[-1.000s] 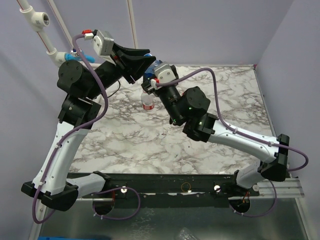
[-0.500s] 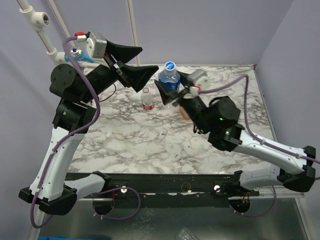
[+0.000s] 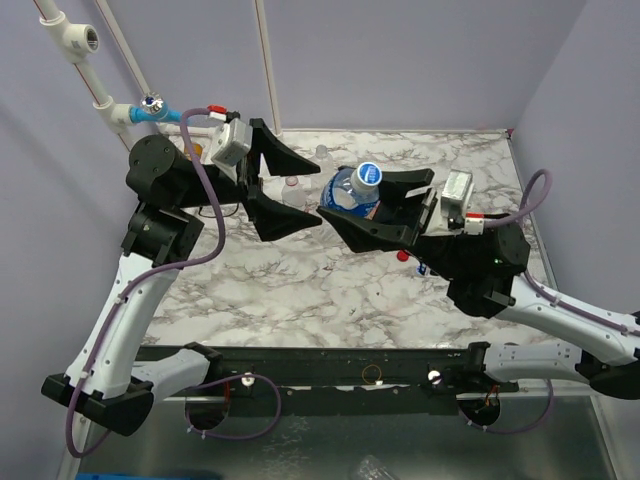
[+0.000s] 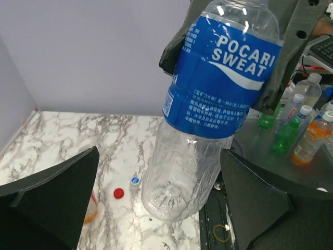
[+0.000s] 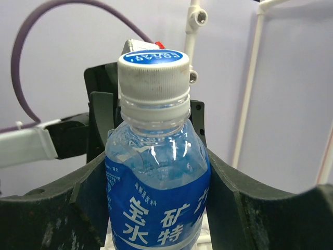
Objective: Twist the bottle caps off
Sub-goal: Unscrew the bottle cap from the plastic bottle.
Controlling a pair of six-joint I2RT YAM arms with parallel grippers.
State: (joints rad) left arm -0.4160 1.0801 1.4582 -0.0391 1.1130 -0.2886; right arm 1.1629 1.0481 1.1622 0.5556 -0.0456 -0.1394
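Note:
A clear bottle with a blue label [image 3: 345, 190] hangs tilted above the table, my right gripper [image 3: 358, 198] shut round its middle. Its blue-and-white cap [image 3: 368, 173] is screwed on, plain to see in the right wrist view [image 5: 153, 65] above the label [image 5: 156, 208]. My left gripper [image 3: 319, 197] stands open, its fingers [image 4: 49, 203] either side of the bottle's lower end [image 4: 182, 182], with a clear gap on the left side. Loose on the marble lie a red cap [image 4: 119, 193] and a blue-and-white cap [image 4: 135, 180].
An orange bottle [image 4: 91, 209] peeks from behind my left finger. A small bottle [image 3: 291, 183] stands at the back, mostly hidden by the left gripper. Several drink bottles [image 4: 304, 122] stand off the table. The red cap [image 3: 403, 256] lies under the right arm.
My left gripper opened and dropped from the back wall to the bottle's lower end. The right arm carried the blue-labelled bottle back toward me and to the right, tilting it.

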